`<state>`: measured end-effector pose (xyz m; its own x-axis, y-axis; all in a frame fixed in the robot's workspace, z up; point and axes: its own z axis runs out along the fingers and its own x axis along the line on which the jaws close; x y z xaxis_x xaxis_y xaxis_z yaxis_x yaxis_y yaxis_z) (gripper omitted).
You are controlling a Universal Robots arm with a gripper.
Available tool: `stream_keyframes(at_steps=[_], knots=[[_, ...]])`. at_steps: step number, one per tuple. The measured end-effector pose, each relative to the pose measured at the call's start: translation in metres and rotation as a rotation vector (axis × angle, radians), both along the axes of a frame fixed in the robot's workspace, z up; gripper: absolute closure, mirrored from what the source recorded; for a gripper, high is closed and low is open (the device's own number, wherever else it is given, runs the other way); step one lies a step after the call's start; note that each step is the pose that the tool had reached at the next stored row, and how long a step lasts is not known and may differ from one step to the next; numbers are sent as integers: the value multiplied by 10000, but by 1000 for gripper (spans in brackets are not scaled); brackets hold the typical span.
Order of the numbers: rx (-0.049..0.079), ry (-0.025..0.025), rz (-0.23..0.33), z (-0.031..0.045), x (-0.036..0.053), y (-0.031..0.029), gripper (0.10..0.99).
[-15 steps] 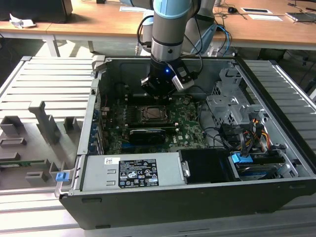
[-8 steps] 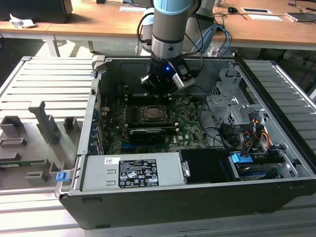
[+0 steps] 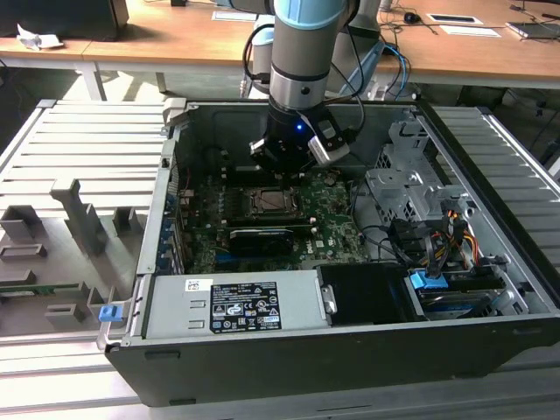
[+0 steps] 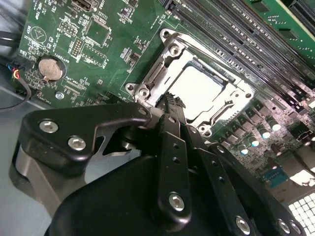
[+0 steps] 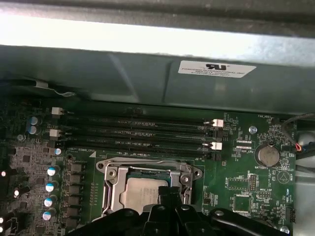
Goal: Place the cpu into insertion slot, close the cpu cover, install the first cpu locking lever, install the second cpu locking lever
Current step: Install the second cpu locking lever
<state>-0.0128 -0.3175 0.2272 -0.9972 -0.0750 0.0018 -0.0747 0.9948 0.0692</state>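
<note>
The cpu (image 4: 199, 91) (image 5: 138, 191), a dull silver square, lies inside the insertion slot (image 3: 269, 203) on the green board. The cpu cover (image 4: 165, 69) (image 5: 114, 178), a silver metal frame, lies flat around the chip, which shows through its window. My gripper (image 4: 173, 100) (image 5: 170, 194) hangs just above the socket's edge, with its black fingertips together and nothing between them. In the exterior view the gripper (image 3: 284, 164) sits inside the open computer case, over the far side of the socket. I cannot make out the locking levers clearly.
Black memory slots (image 5: 138, 130) run beside the socket, toward the case wall (image 5: 147, 78). A coin battery (image 4: 50, 69) sits on the board. A long black card (image 3: 261, 238), the power supply (image 3: 232, 306), a metal drive cage (image 3: 407, 188) and cables (image 3: 420, 236) crowd the case.
</note>
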Motion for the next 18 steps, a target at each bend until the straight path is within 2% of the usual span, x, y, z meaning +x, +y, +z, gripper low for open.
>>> stream_keyframes(at_steps=[13,18], knots=[[-3,1,0,-13,-1,-50,980],[-2,1,0,50,-1,-50,980]])
